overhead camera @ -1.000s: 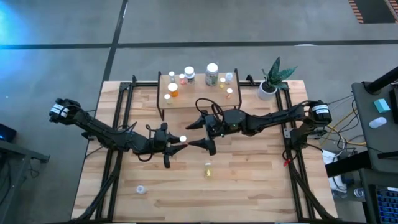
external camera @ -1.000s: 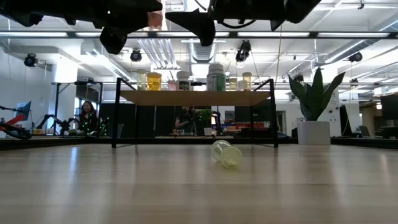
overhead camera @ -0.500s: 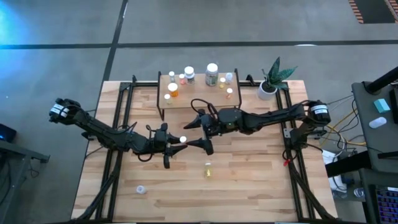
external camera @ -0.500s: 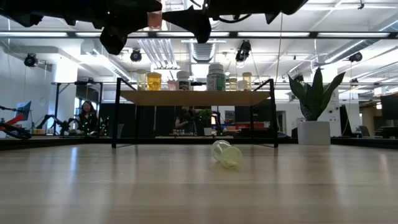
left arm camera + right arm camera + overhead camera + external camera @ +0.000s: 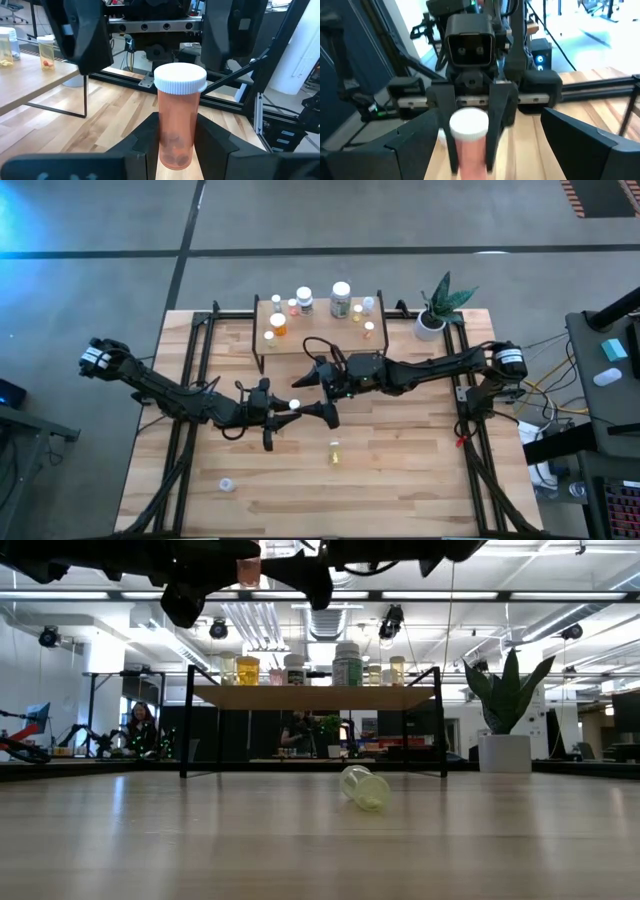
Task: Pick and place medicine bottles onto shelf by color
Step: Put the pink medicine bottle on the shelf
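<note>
Gripping pink bottle (image 5: 178, 120) upright, L gripper (image 5: 283, 413); R gripper (image 5: 313, 390) spread wide, facing it mid-table.

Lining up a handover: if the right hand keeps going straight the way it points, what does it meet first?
Most likely the pink bottle held upright in the left hand. It sits between the right hand's open fingers' line, though the depth is hard to judge.
</note>
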Motion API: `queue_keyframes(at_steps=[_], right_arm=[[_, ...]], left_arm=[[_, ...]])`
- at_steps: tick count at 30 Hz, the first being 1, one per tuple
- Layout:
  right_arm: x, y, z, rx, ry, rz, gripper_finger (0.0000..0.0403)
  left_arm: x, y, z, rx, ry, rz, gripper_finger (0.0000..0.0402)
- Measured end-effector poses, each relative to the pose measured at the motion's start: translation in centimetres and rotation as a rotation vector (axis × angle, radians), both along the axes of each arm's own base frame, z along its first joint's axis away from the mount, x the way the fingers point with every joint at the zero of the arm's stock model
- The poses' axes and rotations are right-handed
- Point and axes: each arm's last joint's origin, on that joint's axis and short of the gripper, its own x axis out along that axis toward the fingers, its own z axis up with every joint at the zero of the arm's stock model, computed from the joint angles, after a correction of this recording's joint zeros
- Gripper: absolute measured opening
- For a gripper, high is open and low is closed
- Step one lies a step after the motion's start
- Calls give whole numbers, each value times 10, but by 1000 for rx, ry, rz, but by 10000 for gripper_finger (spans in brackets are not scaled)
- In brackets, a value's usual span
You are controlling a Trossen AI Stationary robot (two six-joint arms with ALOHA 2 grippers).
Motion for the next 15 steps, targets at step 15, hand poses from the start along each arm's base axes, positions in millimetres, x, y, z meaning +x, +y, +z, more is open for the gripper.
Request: queue_keyframes(at_steps=[15], right_arm=[[26,2,-14,43,-4,51,327]], left_arm=[[1,-1,-1,-3,3,-10,87]])
